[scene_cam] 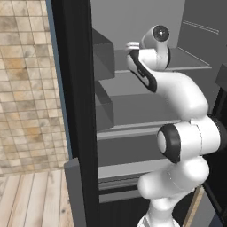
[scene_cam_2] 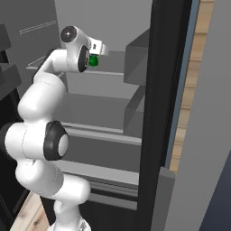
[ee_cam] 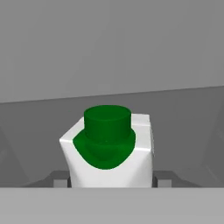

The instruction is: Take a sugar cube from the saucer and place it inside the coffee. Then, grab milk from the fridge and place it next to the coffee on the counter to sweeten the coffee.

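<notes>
I stand before the open fridge, its black frame tall at my side and its grey inside ahead, and my arm rises in a bent column from the base, folds at the elbow and reaches forward and up to the level of an upper grey shelf — the wrist turned so the hand points into the cavity toward the back wall. At the end of that reach my gripper sits over the shelf, and in the hand view the milk stands upright right between my finger tips, its white shoulders filling the gap and its green cap facing me; the fingers are drawn in against the carton's two sides, pinching it, with a tip showing just beside each lower corner. From the right base view a bit of the green cap peeps out just under my hand. The carton rests on the shelf with the plain grey rear wall behind it. Grey door racks jut out beside my arm on the left, close to the forearm but apart from it, and another shelf lies below
</notes>
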